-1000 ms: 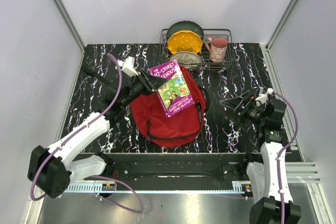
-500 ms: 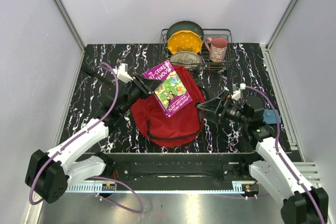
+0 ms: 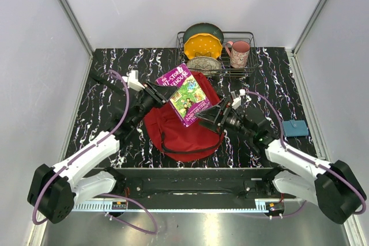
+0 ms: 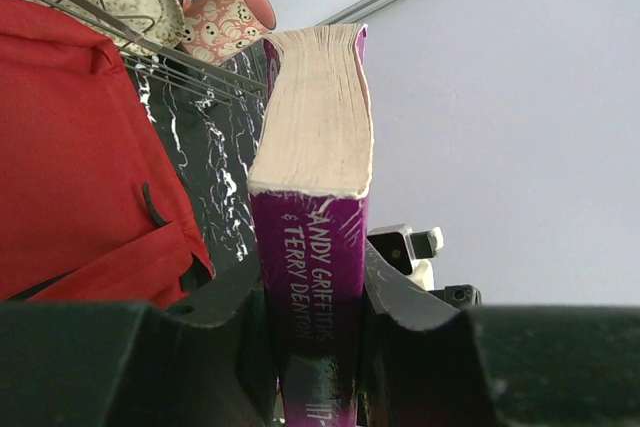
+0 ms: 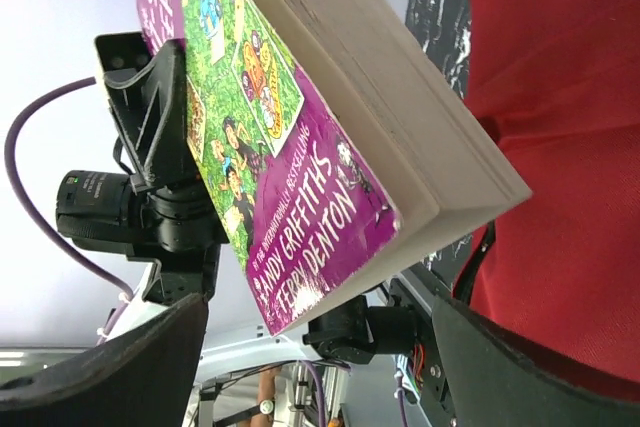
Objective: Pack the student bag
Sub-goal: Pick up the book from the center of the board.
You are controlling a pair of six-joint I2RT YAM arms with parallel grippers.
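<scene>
Counter [image 3: 109, 73]: black, marble-patterned with white veins, enclosed by pale grey walls.
Student bag [image 3: 184, 133]: large red fabric backpack with black straps. It is laid flat at the middle of the counter, between the two arms and just in front of the wire rack.
Book [image 3: 187, 95]: thick purple paperback with a green illustrated cover. It is held in the air over the far half of the student bag, tilted, with the cover turned upward.
Left arm [image 3: 92, 148]: extended from the near left corner toward the far left edge of the student bag.
Left jaws: closed partway onto the book. In the left wrist view the spine end is clamped between both fingers, and the page block points away from the camera.
Right arm [image 3: 288, 154]: extended from the near right toward the right side of the student bag.
Right jaws: spread wide, with nothing gripped. The near corner of the book lies between the open fingers; contact cannot be told.
Wire rack [image 3: 248, 72]: black, set at the far edge of the counter.
Rack contents: dark green bowl [image 3: 203, 29], yellow dotted dish [image 3: 202, 45], speckled plate [image 3: 203, 64], pink patterned mug [image 3: 239, 53].
Blue rectangular item [image 3: 294, 128]: laid on the counter at the right, well apart from the student bag.
</scene>
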